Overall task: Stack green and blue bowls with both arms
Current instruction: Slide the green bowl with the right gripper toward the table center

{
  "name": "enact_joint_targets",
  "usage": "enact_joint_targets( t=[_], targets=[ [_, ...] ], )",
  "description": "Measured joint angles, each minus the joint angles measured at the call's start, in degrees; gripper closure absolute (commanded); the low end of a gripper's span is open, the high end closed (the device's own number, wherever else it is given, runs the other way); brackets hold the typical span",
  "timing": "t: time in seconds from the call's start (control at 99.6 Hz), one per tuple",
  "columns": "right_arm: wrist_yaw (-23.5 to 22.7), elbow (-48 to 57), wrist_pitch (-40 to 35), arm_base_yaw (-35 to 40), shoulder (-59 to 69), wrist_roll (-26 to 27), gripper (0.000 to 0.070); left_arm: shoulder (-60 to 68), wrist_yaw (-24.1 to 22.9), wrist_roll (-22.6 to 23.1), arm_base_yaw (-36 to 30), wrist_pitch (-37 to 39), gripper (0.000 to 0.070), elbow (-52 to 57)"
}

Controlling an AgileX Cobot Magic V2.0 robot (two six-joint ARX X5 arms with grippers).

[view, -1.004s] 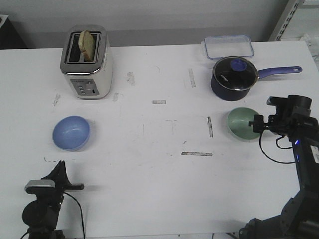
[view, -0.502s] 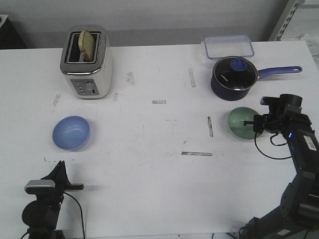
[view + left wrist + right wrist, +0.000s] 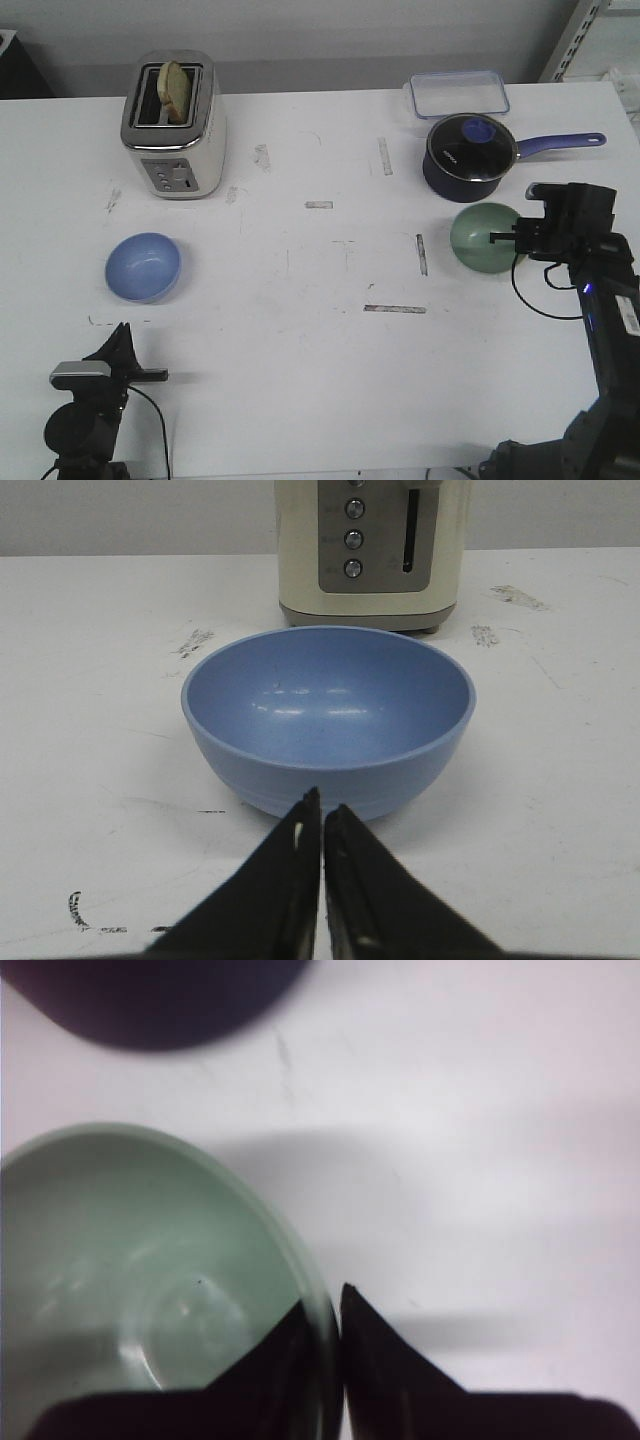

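Observation:
The pale green bowl [image 3: 478,240] sits at the right of the table, just in front of the saucepan, and looks raised and tilted. My right gripper [image 3: 500,238] is shut on its right rim. In the right wrist view [image 3: 326,1312] one finger is inside the green bowl [image 3: 120,1260] and one is outside. The light blue bowl [image 3: 143,266] rests on the table at the left. My left gripper [image 3: 122,335] is shut and empty, low at the table's front, a short way from it. In the left wrist view [image 3: 322,806] its tips point at the blue bowl's [image 3: 328,715] near wall.
A cream toaster [image 3: 175,130] with a bread slice stands behind the blue bowl and shows in the left wrist view [image 3: 365,550]. A dark navy saucepan [image 3: 468,155] with a long handle stands right behind the green bowl. A clear lidded box [image 3: 458,93] lies at the back right.
My right gripper has closed on the green bowl's rim, and the bowl has risen and shifted slightly toward the saucepan. The left arm and the blue bowl have not moved.

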Motion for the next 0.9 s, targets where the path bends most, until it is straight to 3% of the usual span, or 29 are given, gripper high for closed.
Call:
enact_joint_targets(
  t=[0.261, 0.582, 0.904],
  targets=[
    [-3.5, 0.1, 0.9, 14.0, -9.6, 5.6, 0.0698, 0.0, 0.0, 0.0, 0.0, 0.0, 0.0699, 0.0],
    [-3.7, 0.1, 2.1, 38.2, -4.9, 9.4, 0.0697, 0.0, 0.0, 0.0, 0.0, 0.0, 0.0699, 0.0],
    [-3.0, 0.1, 1.8, 45.6, 6.9, 9.7, 0.0698, 0.0, 0.0, 0.0, 0.0, 0.0, 0.0699, 0.0]
  ],
)
